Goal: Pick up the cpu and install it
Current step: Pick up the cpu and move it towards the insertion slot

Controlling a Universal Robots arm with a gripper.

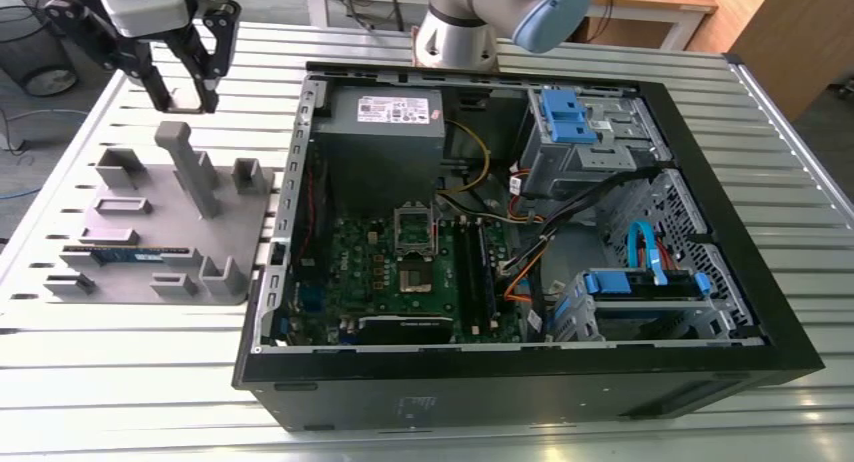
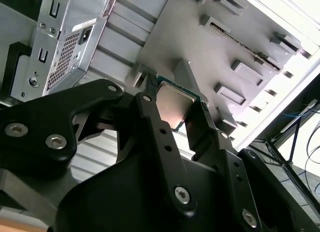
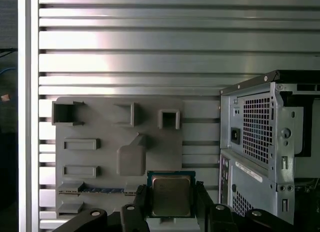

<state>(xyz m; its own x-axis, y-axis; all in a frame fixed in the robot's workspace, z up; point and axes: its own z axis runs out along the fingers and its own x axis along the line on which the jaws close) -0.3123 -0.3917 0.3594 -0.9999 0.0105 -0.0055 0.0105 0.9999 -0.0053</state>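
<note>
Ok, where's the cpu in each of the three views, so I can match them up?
Exterior view: held in the gripper, above the grey fixture plate at the exterior view's left.
First wrist view: the cpu, silver top to the camera, clamped in the gripper in front of the fixture plate.
Second wrist view: the cpu, tilted, in the same grip.
Shared landmark: the fixture plate.

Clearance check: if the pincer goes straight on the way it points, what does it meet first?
Probably the fixture plate. The pincer is shut on the cpu, and in the first wrist view the plate lies directly behind it. The gap between them is unclear.
</note>
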